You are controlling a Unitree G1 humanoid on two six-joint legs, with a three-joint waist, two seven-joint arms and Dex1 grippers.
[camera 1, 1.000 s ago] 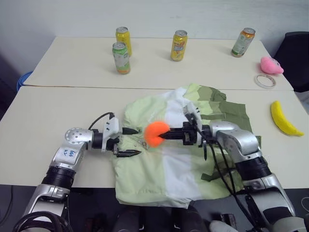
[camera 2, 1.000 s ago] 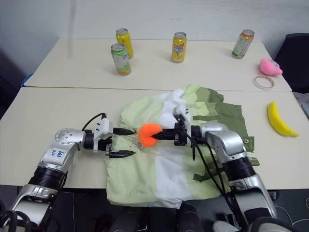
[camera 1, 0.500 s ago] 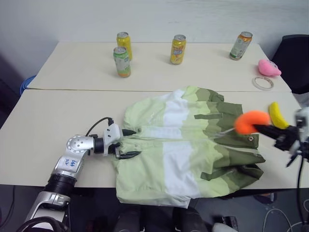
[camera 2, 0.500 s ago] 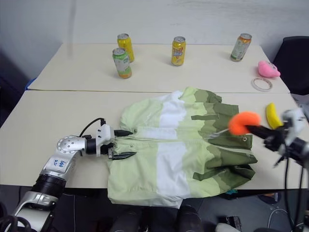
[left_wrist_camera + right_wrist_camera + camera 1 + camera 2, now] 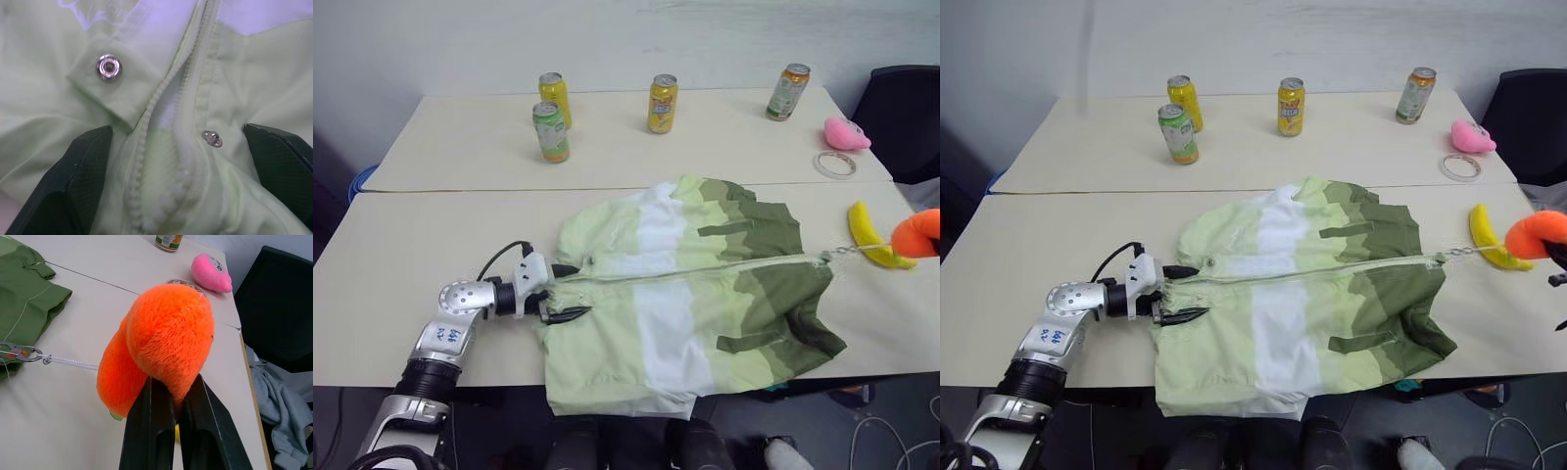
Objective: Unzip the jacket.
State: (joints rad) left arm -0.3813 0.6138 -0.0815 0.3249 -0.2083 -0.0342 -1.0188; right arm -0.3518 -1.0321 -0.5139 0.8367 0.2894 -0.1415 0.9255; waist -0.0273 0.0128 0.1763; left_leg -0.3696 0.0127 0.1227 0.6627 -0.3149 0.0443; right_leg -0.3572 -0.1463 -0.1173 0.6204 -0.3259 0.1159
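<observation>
The jacket (image 5: 685, 284), banded pale green, white and dark olive, lies flat across the near table. Its zipper (image 5: 705, 272) runs from left to right. My left gripper (image 5: 570, 292) stands open at the jacket's left edge, its black fingers (image 5: 73, 186) on either side of the zipper's end and a metal snap (image 5: 108, 67). My right gripper (image 5: 173, 387) is shut on an orange plush ball (image 5: 917, 233) at the far right. A white cord (image 5: 71, 363) ties the ball to the zipper pull (image 5: 824, 257) at the jacket's right edge.
Several drink cans (image 5: 662, 103) stand on the far table. A pink toy (image 5: 845, 133), a tape ring (image 5: 832, 164) and a yellow banana (image 5: 867, 233) lie to the right, the banana just under the ball. A black chair (image 5: 901, 117) stands past the right edge.
My right gripper swept far to the right with the orange ball, dragging the zipper pull along the zipper to the jacket's right edge. The jacket was pulled flatter. The left gripper stayed put.
</observation>
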